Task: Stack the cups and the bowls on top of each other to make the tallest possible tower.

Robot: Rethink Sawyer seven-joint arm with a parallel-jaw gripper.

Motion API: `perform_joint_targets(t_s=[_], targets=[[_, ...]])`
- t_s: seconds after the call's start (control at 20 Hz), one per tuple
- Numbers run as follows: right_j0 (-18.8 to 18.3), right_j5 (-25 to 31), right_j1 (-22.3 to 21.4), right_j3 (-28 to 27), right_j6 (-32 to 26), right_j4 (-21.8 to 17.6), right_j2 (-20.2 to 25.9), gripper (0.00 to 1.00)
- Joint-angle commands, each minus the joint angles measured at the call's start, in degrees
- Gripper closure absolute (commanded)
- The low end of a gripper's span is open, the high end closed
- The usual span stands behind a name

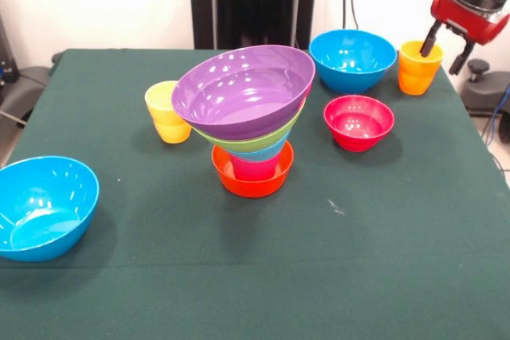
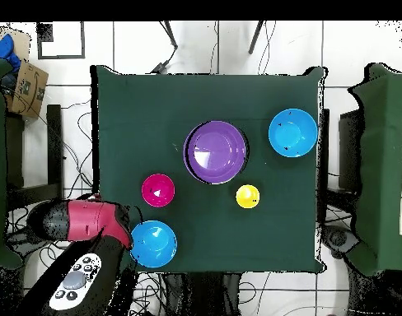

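Note:
The tower (image 1: 252, 129) stands mid-table: an orange bowl (image 1: 252, 183) at the base holds a red-pink cup (image 1: 255, 169), then light blue and lime green bowls. A tilted purple bowl (image 1: 243, 89) (image 2: 215, 152) tops it. A yellow cup (image 1: 167, 111) (image 2: 248, 196) stands beside the tower. A small red bowl (image 1: 358, 121) (image 2: 157, 190) and two blue bowls (image 1: 352, 59) (image 1: 44, 206) sit apart. My gripper (image 1: 446, 51) hangs open at the orange cup (image 1: 418, 68), one finger over its mouth and the other outside its wall. In the overhead view the arm (image 2: 89, 222) hides that cup.
The green-clothed table (image 1: 382, 260) ends just beyond the orange cup. The blue bowls also show from above (image 2: 153, 243) (image 2: 292, 132). A cardboard box (image 2: 27, 86) and cables lie on the floor around the table.

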Motion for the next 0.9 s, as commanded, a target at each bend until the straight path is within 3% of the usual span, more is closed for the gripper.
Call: perform_joint_targets(t_s=[0.05, 0.9], targets=[[-0.1, -6.2, 1.1, 4.1, 11.4, 2.3, 5.3, 0.00], [-0.5, -12.3, 2.6, 7.4, 10.6, 3.6, 6.5, 0.00]])
